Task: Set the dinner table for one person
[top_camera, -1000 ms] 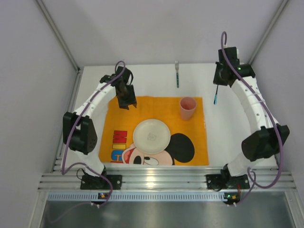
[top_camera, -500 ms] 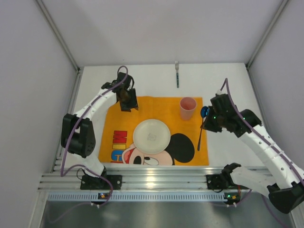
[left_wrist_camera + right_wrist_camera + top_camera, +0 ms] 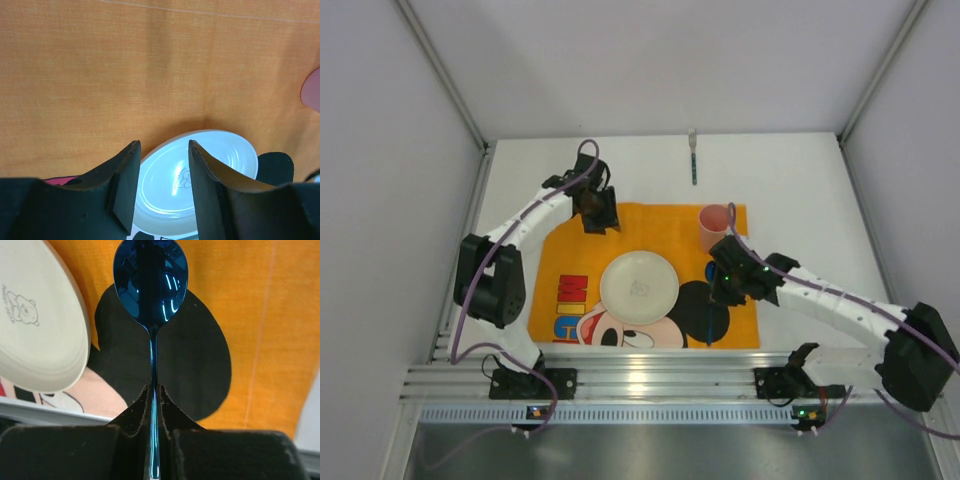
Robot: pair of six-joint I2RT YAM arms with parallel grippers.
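1. The right gripper [image 3: 154,392] is clamped on the thin handle of a blue spoon [image 3: 150,280]. The bowl sticks out ahead of the fingertips.
2. The spoon hangs over the black Mickey ear, in the near right part of the orange mat [image 3: 570,250] and just right of the plate [image 3: 639,287]. The wrist view does not show whether it touches the cloth.
3. The left gripper [image 3: 163,147] has its jaws part-way apart with nothing between them. It sits over the mat's far left corner, and its camera looks across bare orange cloth to the plate.
4. The dinner table [image 3: 800,200] is the white top filling the floor of the enclosure. Its ribbed rail runs along the near edge, where both arm bases are bolted.
5. The mat lies flat on the table, centred, with its near edge close to the rail.
6. The plate sits mid-mat, toward the near edge.
7. The pink cup [image 3: 714,228] stands upright at the mat's far right corner.
8. A teal-handled utensil [image 3: 693,160] lies on bare table at mid far edge, well apart from the mat. Its head is too small to identify.
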